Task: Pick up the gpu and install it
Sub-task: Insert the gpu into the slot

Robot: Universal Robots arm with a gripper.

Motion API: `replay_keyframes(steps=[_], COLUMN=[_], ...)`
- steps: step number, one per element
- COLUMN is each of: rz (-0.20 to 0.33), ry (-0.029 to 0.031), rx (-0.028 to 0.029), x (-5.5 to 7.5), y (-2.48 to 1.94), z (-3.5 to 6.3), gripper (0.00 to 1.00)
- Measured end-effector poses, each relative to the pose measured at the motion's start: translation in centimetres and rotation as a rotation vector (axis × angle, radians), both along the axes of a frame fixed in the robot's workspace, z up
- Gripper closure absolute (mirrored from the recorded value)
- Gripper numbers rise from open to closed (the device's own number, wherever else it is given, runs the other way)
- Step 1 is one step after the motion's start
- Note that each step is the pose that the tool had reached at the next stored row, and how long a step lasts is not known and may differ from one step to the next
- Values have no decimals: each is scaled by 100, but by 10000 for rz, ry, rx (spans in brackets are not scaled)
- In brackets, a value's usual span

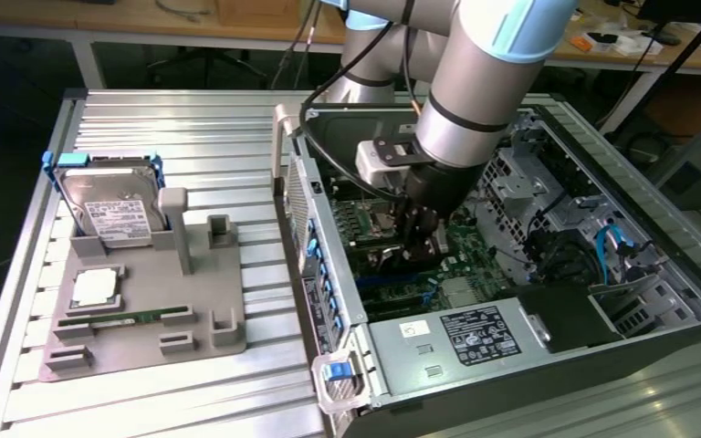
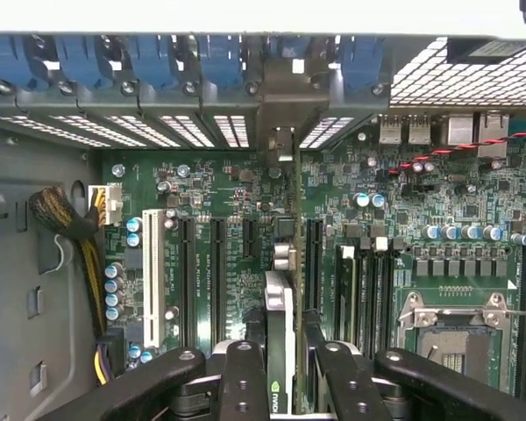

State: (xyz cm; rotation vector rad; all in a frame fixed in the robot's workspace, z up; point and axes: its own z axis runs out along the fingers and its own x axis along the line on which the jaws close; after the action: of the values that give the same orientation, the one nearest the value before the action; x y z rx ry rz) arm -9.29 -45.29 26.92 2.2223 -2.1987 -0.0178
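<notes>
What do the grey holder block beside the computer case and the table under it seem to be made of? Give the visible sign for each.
Holder block: probably matte grey plastic, judging by its dull, uniform, moulded-looking posts and slots. Table: apparently bare aluminium, silvery and ribbed with long parallel grooves that catch the light.

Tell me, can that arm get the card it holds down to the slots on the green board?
Probably yes: the gripper holds the gpu edge-on over the motherboard and its slots, the case is open, and nothing visible lies between them.
</notes>
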Motion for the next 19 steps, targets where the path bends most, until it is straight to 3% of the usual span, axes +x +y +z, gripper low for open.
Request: replay_keyframes(steps=[8,16,19], rz=[-137,-142,-143], ry=[-1,2,-12], rx=[-31,-77,-53], x=[0,-9,-8], y=[-19,-20,-17], z=[-3,-76,-106], gripper=[73,73,73])
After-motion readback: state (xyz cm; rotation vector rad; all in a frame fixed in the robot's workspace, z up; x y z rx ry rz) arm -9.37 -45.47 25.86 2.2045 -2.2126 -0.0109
